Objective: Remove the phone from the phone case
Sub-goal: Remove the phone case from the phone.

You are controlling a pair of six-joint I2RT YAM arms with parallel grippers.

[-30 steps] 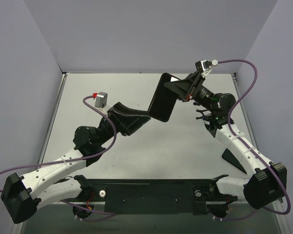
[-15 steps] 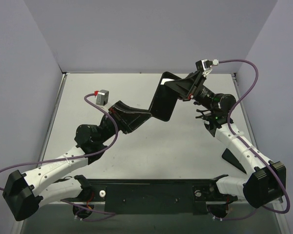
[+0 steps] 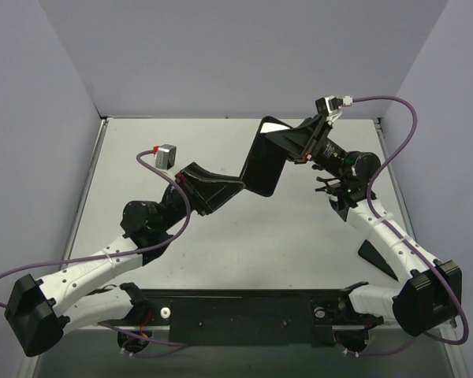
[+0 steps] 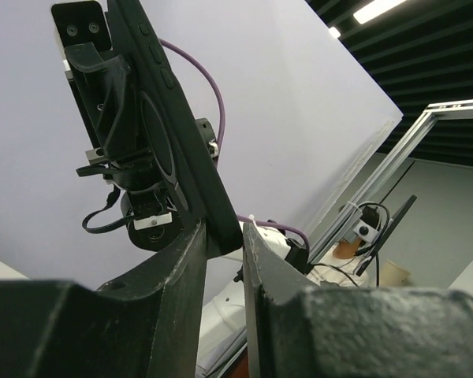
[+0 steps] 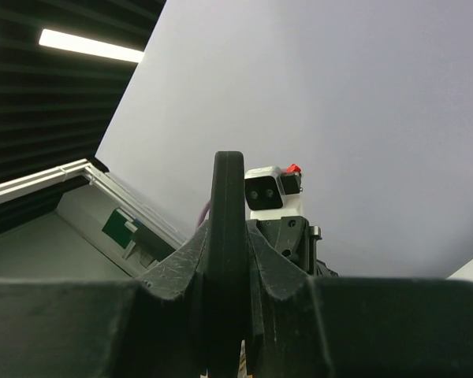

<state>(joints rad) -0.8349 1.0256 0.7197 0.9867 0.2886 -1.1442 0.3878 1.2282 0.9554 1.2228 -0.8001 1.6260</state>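
aloft, arms angled inward, left gripper (image 3: 233,187), right gripper (image 3: 281,142) pinching phone case (image 3: 261,165)

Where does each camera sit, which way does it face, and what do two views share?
Top external: above and behind, looking down on grey table; left arm, right arm show.
Left wrist: looks up past left claw at slim black phone case.
Right wrist: looks along right claw; case seen edge-on.
Shared: both wrist views show that case.

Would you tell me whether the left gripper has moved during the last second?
Yes, slightly: the left gripper edged at its wrist end toward the far edge of the table, while its tips stayed on the phone case.
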